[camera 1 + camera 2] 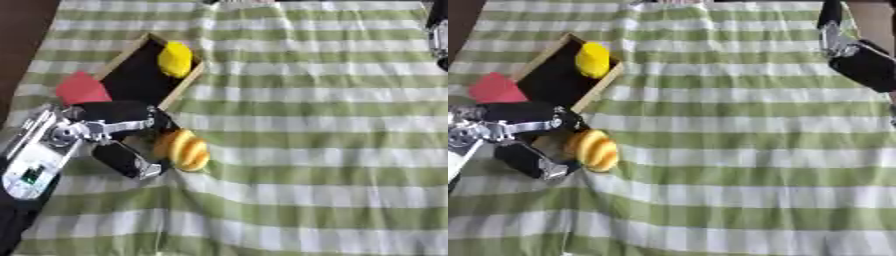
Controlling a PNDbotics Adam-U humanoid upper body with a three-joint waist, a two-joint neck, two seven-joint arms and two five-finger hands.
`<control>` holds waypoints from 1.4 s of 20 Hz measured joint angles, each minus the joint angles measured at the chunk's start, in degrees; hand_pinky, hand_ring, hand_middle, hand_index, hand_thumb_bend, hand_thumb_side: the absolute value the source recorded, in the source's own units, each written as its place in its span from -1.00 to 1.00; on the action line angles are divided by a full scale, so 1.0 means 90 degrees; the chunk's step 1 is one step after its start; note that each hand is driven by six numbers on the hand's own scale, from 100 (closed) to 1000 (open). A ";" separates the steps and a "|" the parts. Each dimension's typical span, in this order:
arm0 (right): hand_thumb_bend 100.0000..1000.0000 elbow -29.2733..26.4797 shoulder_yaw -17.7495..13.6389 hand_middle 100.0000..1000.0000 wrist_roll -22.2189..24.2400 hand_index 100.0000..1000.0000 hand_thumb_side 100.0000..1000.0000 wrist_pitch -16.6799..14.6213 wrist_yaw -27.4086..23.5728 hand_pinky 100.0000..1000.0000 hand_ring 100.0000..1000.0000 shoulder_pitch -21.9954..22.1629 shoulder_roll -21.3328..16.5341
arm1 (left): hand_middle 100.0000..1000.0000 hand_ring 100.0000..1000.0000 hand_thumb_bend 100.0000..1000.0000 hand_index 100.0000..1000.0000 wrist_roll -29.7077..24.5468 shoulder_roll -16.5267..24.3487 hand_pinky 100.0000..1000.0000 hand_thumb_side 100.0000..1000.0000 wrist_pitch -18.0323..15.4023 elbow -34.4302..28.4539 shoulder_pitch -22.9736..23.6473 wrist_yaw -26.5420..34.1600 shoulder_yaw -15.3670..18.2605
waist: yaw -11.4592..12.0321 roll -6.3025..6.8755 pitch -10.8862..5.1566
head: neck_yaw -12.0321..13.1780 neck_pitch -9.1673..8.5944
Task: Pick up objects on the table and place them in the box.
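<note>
My left hand (pixel 122 135) curls round the orange-and-yellow striped toy (pixel 183 149), just near of the box (pixel 188 82), ready to lift it in

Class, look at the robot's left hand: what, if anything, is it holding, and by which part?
The left hand holds a rounded orange-and-yellow striped object, its fingers and thumb closing on the object's left side.

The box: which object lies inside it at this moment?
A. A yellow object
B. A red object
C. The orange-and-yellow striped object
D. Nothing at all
A. The yellow object lies inside the box at its far end, while the orange-and-yellow striped object sits at the left hand just outside the box's near end, and the red object shows at the box's left wall.
</note>
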 measured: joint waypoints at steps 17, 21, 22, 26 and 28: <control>-1.00 0.0000 0.0003 0.42 0.0020 0.64 -0.32 0.0020 0.0027 0.76 0.82 0.0089 0.0017 | -0.20 0.12 -0.91 0.24 0.0330 0.0000 0.46 -1.00 0.0263 -0.0198 -0.0022 0.0030 0.0089 | 0.0006 -0.0003 -0.0009 | -0.0002 -0.0002; -1.00 0.0000 0.0003 0.42 0.0019 0.64 -0.30 0.0020 0.0027 0.77 0.83 0.0098 0.0059 | -0.28 0.00 -1.00 0.14 0.0677 0.0000 0.34 -1.00 0.0362 -0.0349 -0.0022 0.0032 0.0146 | 0.0017 -0.0008 -0.0009 | -0.0002 -0.0003; -1.00 0.0000 0.0003 0.42 0.0019 0.64 -0.30 0.0020 0.0027 0.77 0.83 0.0100 0.0059 | -0.31 -0.03 -1.00 0.11 0.0770 0.0000 0.32 -1.00 0.0374 -0.0416 -0.0023 0.0037 0.0173 | 0.0024 -0.0008 -0.0010 | -0.0002 -0.0003; -1.00 0.0000 0.0002 0.42 0.0009 0.64 -0.31 0.0011 0.0027 0.77 0.83 0.0142 0.0061 | -0.39 -0.11 -1.00 0.00 0.1154 0.0000 0.22 -1.00 0.0455 -0.0745 -0.0058 0.0124 0.0351 | 0.0043 -0.0008 -0.0027 | -0.0002 -0.0004; -1.00 0.0000 0.0002 0.42 0.0003 0.65 -0.31 0.0004 0.0027 0.77 0.83 0.0147 0.0062 | -0.39 -0.12 -1.00 0.00 0.1336 0.0004 0.22 -1.00 0.0494 -0.0914 -0.0093 0.0190 0.0431 | 0.0044 -0.0006 -0.0040 | -0.0002 -0.0004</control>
